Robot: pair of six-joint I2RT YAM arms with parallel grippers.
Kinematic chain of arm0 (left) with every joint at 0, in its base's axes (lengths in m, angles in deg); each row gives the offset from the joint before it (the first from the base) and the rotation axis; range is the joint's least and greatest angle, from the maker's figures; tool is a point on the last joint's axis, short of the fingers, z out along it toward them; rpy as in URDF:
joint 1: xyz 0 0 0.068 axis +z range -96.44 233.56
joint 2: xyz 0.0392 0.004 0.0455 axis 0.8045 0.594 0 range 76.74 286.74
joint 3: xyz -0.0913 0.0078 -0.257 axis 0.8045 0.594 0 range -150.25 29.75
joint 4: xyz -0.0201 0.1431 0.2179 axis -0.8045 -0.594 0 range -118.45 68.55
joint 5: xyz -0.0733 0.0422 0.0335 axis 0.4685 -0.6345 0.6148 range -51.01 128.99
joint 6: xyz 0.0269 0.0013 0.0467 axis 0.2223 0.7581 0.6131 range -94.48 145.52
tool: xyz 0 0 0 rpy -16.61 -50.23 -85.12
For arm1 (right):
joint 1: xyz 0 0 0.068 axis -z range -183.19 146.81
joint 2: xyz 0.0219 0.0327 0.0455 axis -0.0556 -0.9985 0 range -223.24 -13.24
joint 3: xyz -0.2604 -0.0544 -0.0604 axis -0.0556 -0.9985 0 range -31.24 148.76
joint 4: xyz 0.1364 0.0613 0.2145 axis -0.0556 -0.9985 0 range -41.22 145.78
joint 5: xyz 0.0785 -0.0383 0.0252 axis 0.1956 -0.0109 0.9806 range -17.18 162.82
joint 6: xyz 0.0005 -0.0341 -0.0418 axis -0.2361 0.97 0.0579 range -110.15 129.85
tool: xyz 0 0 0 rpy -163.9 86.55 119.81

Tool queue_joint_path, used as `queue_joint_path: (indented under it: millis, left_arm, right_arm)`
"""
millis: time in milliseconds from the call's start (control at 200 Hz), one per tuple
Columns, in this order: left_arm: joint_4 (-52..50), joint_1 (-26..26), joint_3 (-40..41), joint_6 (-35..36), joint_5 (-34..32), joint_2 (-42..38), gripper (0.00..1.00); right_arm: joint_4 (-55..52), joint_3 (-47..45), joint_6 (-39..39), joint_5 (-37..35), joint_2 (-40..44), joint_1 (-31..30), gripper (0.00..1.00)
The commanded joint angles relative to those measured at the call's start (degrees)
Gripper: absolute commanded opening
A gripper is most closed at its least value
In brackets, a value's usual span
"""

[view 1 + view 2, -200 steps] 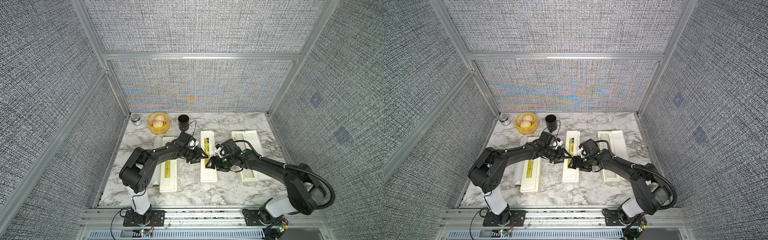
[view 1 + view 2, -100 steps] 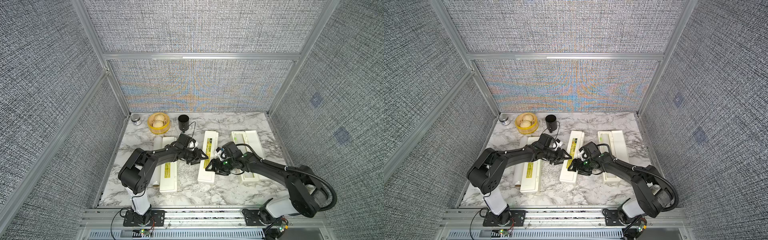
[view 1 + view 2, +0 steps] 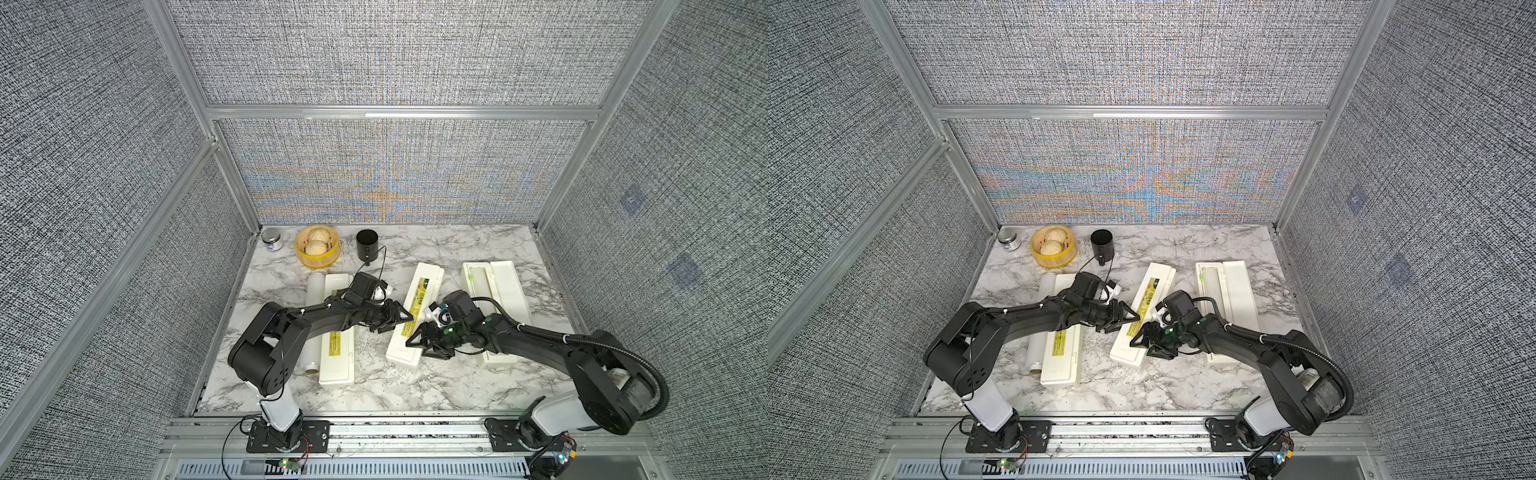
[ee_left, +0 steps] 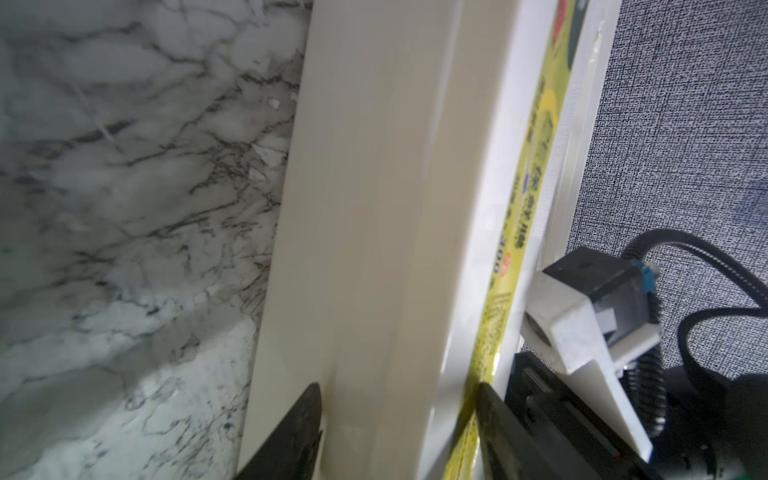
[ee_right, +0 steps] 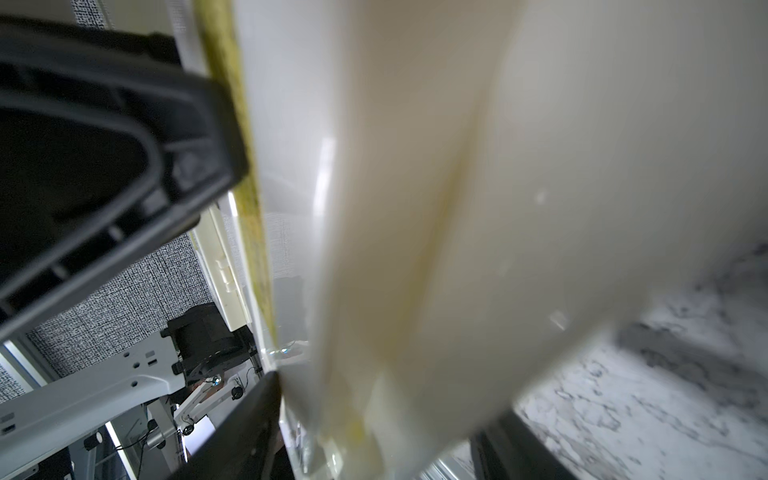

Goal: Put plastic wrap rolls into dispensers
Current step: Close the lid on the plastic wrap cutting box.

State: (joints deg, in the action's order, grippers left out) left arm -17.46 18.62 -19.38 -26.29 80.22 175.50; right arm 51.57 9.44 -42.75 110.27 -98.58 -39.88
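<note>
Marble table [image 3: 415,386] bore the closed middle dispenser [image 3: 424,278], lying skewed at centre; left gripper [image 3: 399,324] straddled its left long edge, likely steadying it; right gripper [image 3: 417,348] straddled its near end, clamped or not I could not tell, presumably to open it.

bright even light, blurred wrist views
</note>
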Motion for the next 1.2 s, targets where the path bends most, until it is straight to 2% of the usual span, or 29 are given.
queue_joint_path:
  millis: [0, 175, 410, 661, 901, 1056, 1196]
  left_arm:
    - [-6.75, -1.01, 2.35, -2.35, 0.85, -0.80, 0.57]
    - [-7.75, -1.34, 4.03, -2.04, 0.79, -2.51, 0.57]
    - [-10.55, -1.32, 1.49, 0.42, 1.61, -0.58, 0.57]
    - [-16.28, -0.42, -6.89, 5.75, 2.66, 5.25, 0.57]
    - [-23.08, 1.18, -15.97, 11.16, 3.57, 11.34, 0.58]
    - [-25.68, 2.73, -22.97, 13.04, 3.10, 14.89, 0.58]
    - [-28.10, 2.97, -31.39, 14.19, 3.14, 21.42, 0.58]
  right_arm:
    - [5.63, 0.12, -1.89, -2.69, -1.63, -0.08, 0.66]
    - [3.84, 0.62, -1.28, -2.86, -1.37, 0.64, 0.66]
    - [-6.01, 3.24, 5.97, -5.06, 1.58, 5.87, 0.72]
    - [-9.30, 8.11, 12.94, -4.31, -2.31, 12.43, 0.72]
    - [-14.70, 18.78, 19.67, -3.54, -9.61, 19.01, 0.72]
    - [-17.87, 26.61, 22.75, -2.54, -15.54, 21.19, 0.72]
    - [-19.27, 32.28, 23.55, -2.08, -20.10, 22.42, 0.72]
